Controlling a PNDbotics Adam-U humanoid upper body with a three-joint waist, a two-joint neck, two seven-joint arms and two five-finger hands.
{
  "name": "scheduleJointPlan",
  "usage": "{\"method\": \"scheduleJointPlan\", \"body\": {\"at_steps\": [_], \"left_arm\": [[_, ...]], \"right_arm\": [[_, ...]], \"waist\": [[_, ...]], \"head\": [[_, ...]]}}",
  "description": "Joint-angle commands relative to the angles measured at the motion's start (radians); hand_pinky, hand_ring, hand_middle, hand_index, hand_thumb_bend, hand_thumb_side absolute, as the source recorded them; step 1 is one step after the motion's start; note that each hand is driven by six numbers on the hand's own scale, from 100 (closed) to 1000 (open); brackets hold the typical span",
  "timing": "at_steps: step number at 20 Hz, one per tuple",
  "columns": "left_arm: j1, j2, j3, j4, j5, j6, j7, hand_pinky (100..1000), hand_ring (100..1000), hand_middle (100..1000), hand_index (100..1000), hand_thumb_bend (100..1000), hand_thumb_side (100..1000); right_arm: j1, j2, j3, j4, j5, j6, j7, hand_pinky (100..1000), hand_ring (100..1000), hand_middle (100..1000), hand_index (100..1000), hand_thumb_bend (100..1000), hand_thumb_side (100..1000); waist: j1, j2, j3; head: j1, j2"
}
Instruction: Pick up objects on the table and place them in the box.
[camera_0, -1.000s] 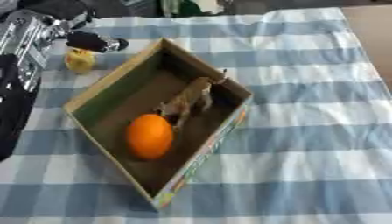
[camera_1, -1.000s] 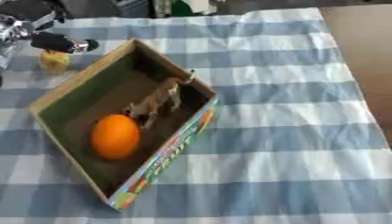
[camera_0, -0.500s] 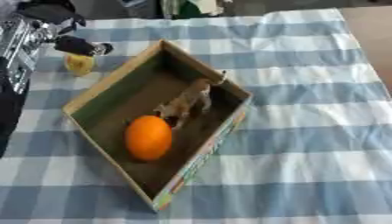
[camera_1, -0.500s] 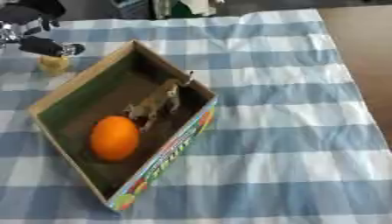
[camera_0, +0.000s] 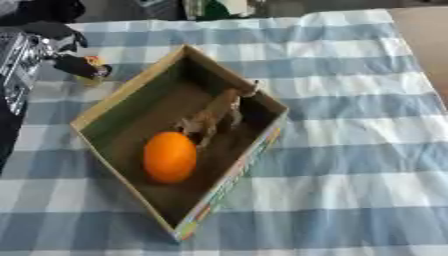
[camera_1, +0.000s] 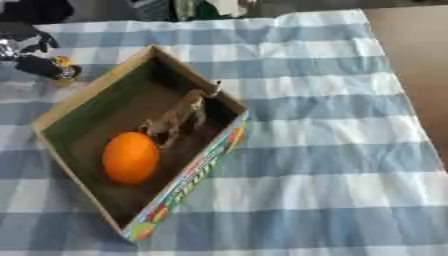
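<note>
A blue-and-white checked cloth (camera_0: 350, 165) covers the table. The open box (camera_0: 229, 182) lies askew on it, holding an orange (camera_0: 170, 156) and a brown toy animal (camera_0: 216, 112). Farther back at the left edge, the left hand (camera_0: 72, 64) hovers open over a small yellow object (camera_0: 94, 76), just beside the box.

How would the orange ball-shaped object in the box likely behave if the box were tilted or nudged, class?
The orange object looks round and smooth, so it would probably roll across the box floor. The walls should stop it. The brown animal figure stands just beside it, on thin legs, so a rolling orange might well knock it over.
</note>
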Motion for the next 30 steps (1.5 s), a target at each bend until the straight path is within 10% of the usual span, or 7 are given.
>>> {"method": "scheduleJointPlan", "body": {"at_steps": [1, 10, 19, 30], "left_arm": [[-0.015, 0.013, 0.010, -0.002, 0.010, 0.013, 0.032, 610, 798, 734, 880, 310, 692], [-0.009, 0.001, 0.005, 0.031, 0.006, 0.042, 0.088, 560, 746, 663, 820, 201, 548], [-0.004, -0.002, 0.009, 0.045, -0.020, 0.055, 0.083, 486, 655, 579, 736, 100, 220], [-0.005, -0.002, 0.004, -0.025, 0.067, 0.094, 0.155, 396, 570, 512, 672, 100, 254]], "right_arm": [[-0.012, -0.022, -0.012, -0.019, 0.009, 0.002, 0.000, 805, 948, 659, 839, 192, 586], [-0.013, -0.023, -0.014, -0.019, 0.010, 0.003, 0.001, 806, 947, 658, 839, 197, 589], [-0.015, -0.020, -0.015, -0.019, 0.011, 0.003, 0.001, 806, 946, 658, 839, 202, 596], [-0.012, -0.015, -0.015, -0.019, 0.012, 0.008, 0.000, 807, 946, 657, 839, 205, 600]], "waist": [[-0.003, -0.018, -0.002], [-0.003, -0.012, -0.005], [-0.004, -0.010, -0.009], [-0.006, -0.018, -0.007]], "head": [[-0.001, -0.015], [0.000, -0.018], [-0.002, -0.022], [-0.008, -0.014]]}}
